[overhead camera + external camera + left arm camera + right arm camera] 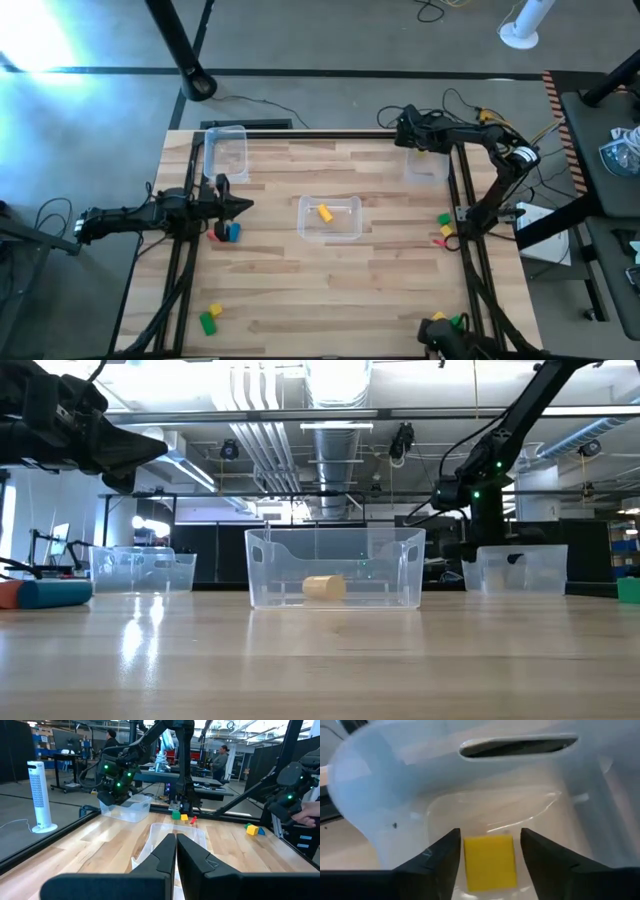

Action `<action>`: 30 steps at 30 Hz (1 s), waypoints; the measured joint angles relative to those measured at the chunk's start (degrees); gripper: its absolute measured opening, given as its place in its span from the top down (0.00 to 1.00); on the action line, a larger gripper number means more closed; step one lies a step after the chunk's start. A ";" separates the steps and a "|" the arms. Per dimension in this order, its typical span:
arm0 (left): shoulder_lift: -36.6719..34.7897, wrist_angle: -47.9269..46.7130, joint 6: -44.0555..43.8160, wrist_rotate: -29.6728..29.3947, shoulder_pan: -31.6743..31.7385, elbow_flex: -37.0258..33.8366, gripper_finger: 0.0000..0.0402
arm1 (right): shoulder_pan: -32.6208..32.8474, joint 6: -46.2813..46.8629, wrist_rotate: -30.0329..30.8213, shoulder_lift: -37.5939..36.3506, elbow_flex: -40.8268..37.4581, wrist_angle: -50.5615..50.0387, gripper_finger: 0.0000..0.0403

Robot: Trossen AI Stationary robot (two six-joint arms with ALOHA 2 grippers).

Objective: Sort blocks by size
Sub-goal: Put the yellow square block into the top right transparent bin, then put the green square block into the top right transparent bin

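Note:
My right gripper (407, 131) hangs over the clear bin (426, 166) at the table's far right, open around a yellow block (490, 862). My left gripper (244, 206) is shut on nothing, above the table at the left, pointing toward the middle bin (345, 232). A yellow block (324, 212) lies in that bin. A red block (218, 234) and a blue block (232, 233) lie on the table just near of my left gripper. Green, yellow and red blocks (445, 230) lie by the right edge. More blocks (210, 318) lie near left. My right gripper has the yellow block loose between its two open fingers. In the right wrist view the block shows on the bin's clear floor (495, 810).
A third clear bin (226, 152) stands at the far left. A yellow and a green block (447, 320) lie at the near right beside a dark device held by a person's hand. Black frame rails run along both sides of the wooden table (330, 290).

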 joint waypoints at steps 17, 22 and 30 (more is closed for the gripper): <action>0.01 0.00 0.00 0.00 0.02 0.00 1.00 | 20.47 -15.19 6.90 -14.05 10.91 -12.08 0.40; 0.00 0.02 0.00 -0.02 0.02 0.00 1.00 | 35.73 -11.26 3.71 -16.62 11.73 -24.08 0.39; 0.00 0.01 0.00 -0.02 0.02 -0.01 1.00 | 48.90 -3.01 -9.03 -11.34 10.92 -50.71 0.32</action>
